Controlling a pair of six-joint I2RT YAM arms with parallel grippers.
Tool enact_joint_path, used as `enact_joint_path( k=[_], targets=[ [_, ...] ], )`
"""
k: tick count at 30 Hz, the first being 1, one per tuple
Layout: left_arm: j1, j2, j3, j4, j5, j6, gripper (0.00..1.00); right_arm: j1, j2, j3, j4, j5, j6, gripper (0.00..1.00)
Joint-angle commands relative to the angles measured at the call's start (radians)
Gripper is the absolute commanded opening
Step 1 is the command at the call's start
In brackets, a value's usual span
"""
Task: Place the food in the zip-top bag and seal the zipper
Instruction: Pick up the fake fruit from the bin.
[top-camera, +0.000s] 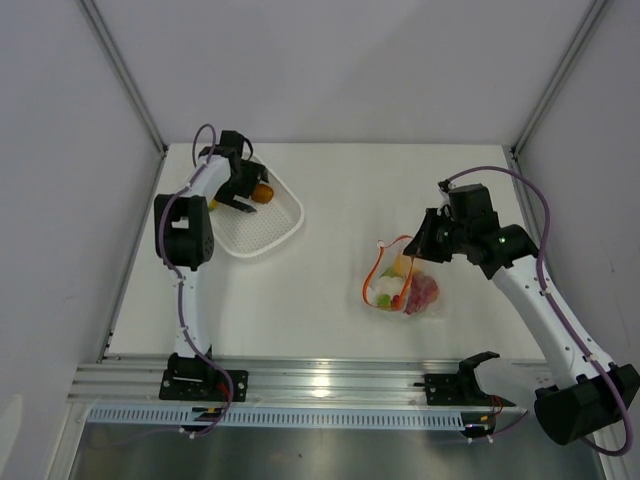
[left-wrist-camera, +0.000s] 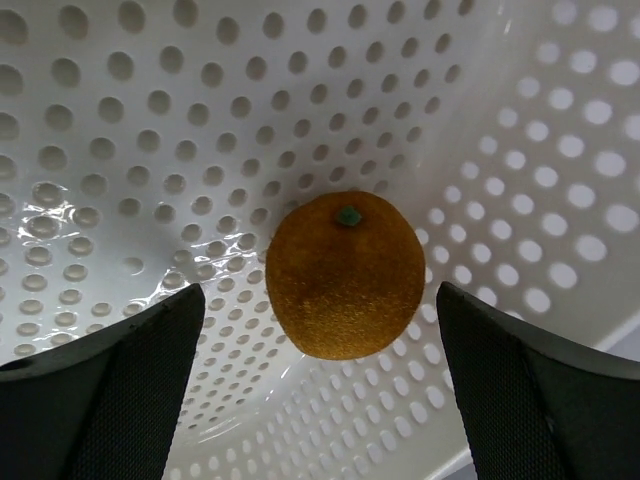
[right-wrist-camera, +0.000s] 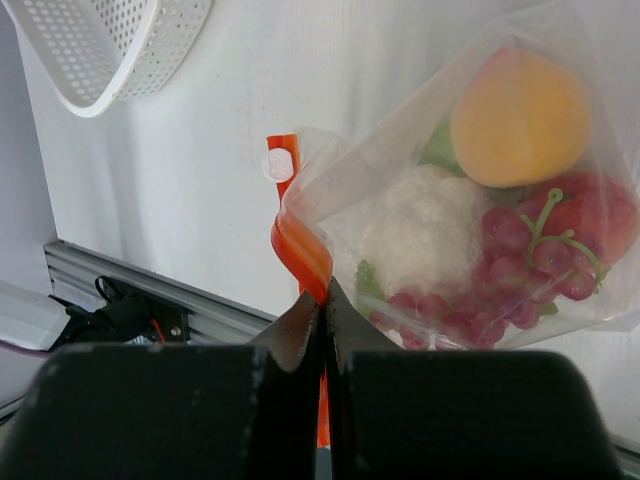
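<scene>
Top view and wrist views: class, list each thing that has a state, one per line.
left gripper, open, nothing gripped
right gripper, shut on the zipper
zip-top bag, mouth open, food inside
zipper, unsealed
orange, loose in the basket

**A:** What sort of place is this?

**B:** A robotics lab, a test cell rather than a home or kitchen. A left arm (top-camera: 185, 235) and a right arm (top-camera: 535, 305) are bolted to an aluminium rail (top-camera: 330, 378) at the edge of a bare white table (top-camera: 330, 200).

**A:** And around it?

**B:** Plain pale panels (top-camera: 340, 70) set in metal frame posts (top-camera: 122, 75) box the table in. Purple cables (top-camera: 179, 305) run along the arms. The food is only toys: plastic grapes (right-wrist-camera: 510, 265) in a zip-top bag (right-wrist-camera: 380, 170), and a toy orange (left-wrist-camera: 345, 275) in a perforated white basket (left-wrist-camera: 150, 120).
</scene>
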Motion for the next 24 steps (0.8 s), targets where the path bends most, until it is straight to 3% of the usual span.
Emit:
enact_joint_path(
  k=[1, 2, 6, 9, 11, 15, 24],
  targets=[
    [0.010, -0.001, 0.033, -0.035, -0.014, -0.031, 0.96, -0.008, -0.002, 0.008, 0.035, 0.017, -0.021, 0.00],
    [0.011, -0.002, 0.029, -0.027, -0.015, -0.031, 0.94, -0.006, -0.002, 0.007, 0.036, 0.017, -0.021, 0.00],
    [0.011, -0.013, -0.004, 0.005, -0.012, -0.012, 0.68, -0.008, -0.006, 0.004, 0.038, 0.016, -0.018, 0.00],
    [0.011, -0.027, -0.026, 0.014, -0.015, 0.000, 0.37, -0.008, -0.009, 0.001, 0.038, 0.010, -0.012, 0.00],
    [0.011, -0.048, -0.051, 0.033, -0.009, 0.007, 0.29, -0.008, -0.012, -0.003, 0.036, 0.010, -0.012, 0.00],
    [0.011, -0.079, -0.069, 0.024, -0.002, 0.055, 0.03, -0.008, -0.031, -0.013, 0.039, 0.019, -0.007, 0.00],
    [-0.025, -0.370, -0.276, 0.063, -0.055, 0.228, 0.01, -0.009, -0.066, -0.041, 0.043, 0.011, 0.008, 0.00]
  ],
)
